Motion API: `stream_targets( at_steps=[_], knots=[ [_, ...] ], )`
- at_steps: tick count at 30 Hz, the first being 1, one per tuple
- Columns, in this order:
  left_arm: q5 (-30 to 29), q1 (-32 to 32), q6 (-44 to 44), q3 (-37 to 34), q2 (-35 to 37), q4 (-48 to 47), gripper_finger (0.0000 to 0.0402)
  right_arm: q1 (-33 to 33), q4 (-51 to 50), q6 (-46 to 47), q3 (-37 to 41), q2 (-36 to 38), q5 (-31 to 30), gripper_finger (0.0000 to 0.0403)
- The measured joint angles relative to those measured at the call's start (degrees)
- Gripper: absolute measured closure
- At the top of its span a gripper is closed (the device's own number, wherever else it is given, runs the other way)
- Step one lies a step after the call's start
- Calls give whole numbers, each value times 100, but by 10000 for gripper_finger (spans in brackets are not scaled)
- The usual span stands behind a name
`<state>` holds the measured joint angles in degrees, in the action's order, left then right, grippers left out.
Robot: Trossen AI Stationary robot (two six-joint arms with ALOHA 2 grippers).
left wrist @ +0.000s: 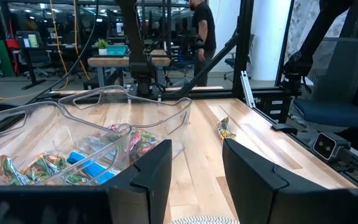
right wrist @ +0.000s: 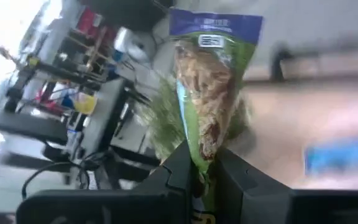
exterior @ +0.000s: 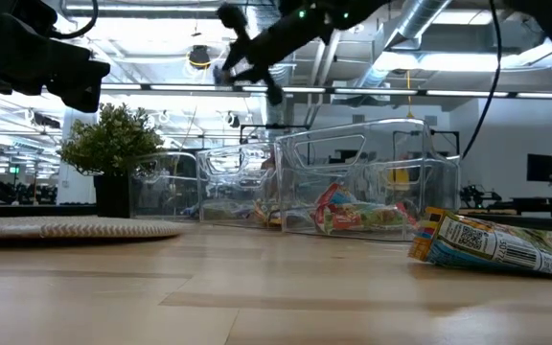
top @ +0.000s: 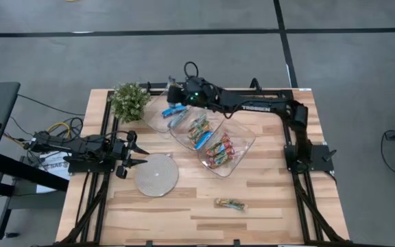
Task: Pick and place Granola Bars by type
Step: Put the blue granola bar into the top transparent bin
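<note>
My right gripper (top: 173, 94) (right wrist: 205, 167) hovers above the far-left clear tray (top: 158, 118), shut on a green-and-purple wrapped granola bar (right wrist: 211, 81). That tray holds blue bars (top: 174, 111). The middle tray (top: 184, 140) holds blue and multicoloured bars (top: 197, 130), and the right tray (top: 247, 140) holds multicoloured bars (top: 218, 152). One multicoloured bar (top: 230, 204) (exterior: 492, 244) (left wrist: 225, 128) lies flat on the table near the front edge. My left gripper (top: 134, 152) (left wrist: 197, 168) waits open beside the round grey disc (top: 156, 175). My right gripper pinches the bar between its two fingers (right wrist: 179, 168) at one end of the wrapper (right wrist: 207, 144). The rest of the bar sticks out past the fingertips, lifted clear of the trays and the table.
A small potted plant (top: 129, 101) stands at the far left of the table, close to the right gripper. The grey disc lies flat by the left gripper. A person stands in the room behind (left wrist: 202, 31). Bare wood shows along the near edge (top: 184, 219).
</note>
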<state>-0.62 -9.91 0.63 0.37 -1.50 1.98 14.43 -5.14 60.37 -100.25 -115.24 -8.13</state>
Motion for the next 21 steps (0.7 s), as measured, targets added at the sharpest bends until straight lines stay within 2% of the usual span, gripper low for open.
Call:
stream_targets(
  at_steps=[4,10,13,21],
  knots=[
    [0,-2,-1,-1,0,0,264,-5,277,1362,-2,-247,224,367],
    [0,0,0,1,0,0,264,-16,1170,2450,-3,-833,439,367],
    [0,-1,-1,0,0,0,264,-14,1330,2620,-158,-1092,672,367],
    [0,-1,0,1,0,0,264,-11,1032,2621,-280,-1251,624,367]
  ],
)
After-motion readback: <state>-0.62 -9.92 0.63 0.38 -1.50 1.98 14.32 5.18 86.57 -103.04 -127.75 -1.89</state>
